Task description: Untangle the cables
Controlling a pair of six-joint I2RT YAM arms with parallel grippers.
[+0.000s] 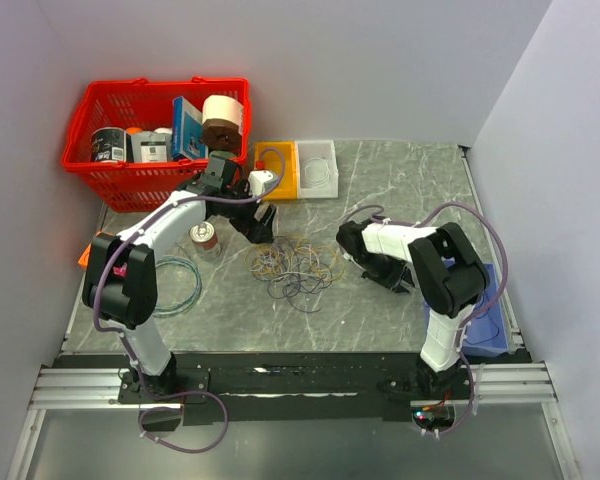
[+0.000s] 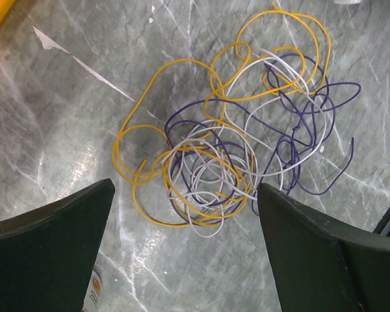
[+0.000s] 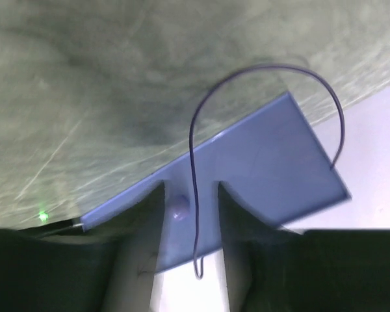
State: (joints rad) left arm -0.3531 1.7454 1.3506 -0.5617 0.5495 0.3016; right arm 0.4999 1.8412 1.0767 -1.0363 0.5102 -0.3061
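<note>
The cables [image 1: 295, 265] lie in a tangled heap of yellow-orange, dark purple and pale grey-white loops in the middle of the table. The left wrist view shows the heap [image 2: 234, 143] spread just ahead of my left gripper [image 2: 185, 195]. That gripper [image 1: 263, 228] is wide open and empty, above the table at the heap's back left. My right gripper [image 1: 400, 285] is right of the heap, near a blue tray [image 1: 490, 325]. Its jaws [image 3: 190, 188] stand apart, with one dark purple wire [image 3: 273, 68] running loosely between them over the blue tray [image 3: 266, 162], touching neither finger.
A red basket [image 1: 100, 180] of goods stands at the back left. A yellow tray [image 1: 285, 185] and a white tray [image 1: 320, 168] are behind the heap. A small can [image 1: 205, 240] and a teal-green hoop [image 1: 175, 285] lie left of the heap.
</note>
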